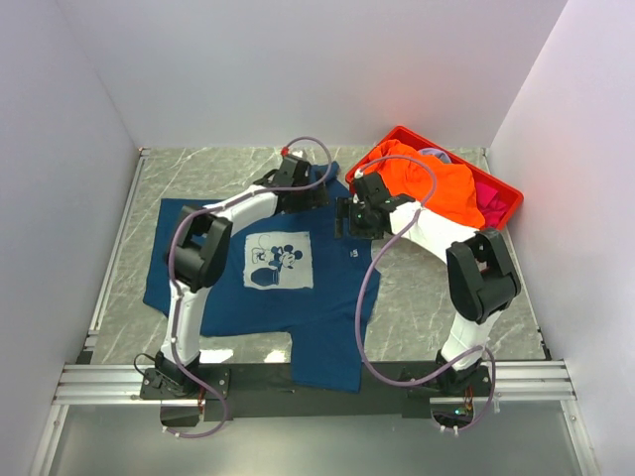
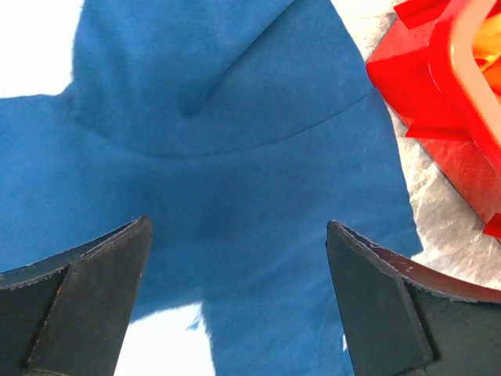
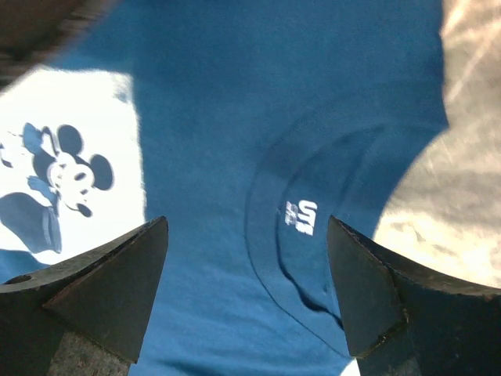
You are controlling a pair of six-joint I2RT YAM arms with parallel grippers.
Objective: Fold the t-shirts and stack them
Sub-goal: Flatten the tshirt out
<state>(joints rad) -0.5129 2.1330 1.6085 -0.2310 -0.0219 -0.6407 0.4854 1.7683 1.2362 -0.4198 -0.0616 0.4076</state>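
The left gripper (image 2: 239,229) and right gripper (image 3: 246,225) are hanging wide open, holding nothing. The blue shirt (image 2: 235,133) is lying flat under their fingers, with the red crate (image 2: 438,102) sitting just past the left ones.

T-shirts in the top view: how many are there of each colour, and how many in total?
Navy-blue t-shirt, spread on the table: 1
Orange t-shirt, in the red crate: 1
Magenta-pink cloth, in the same crate: 1 patch visible; more may be hidden
Grey-lavender cloth, in the same crate: 1 patch visible
Total visible: 4
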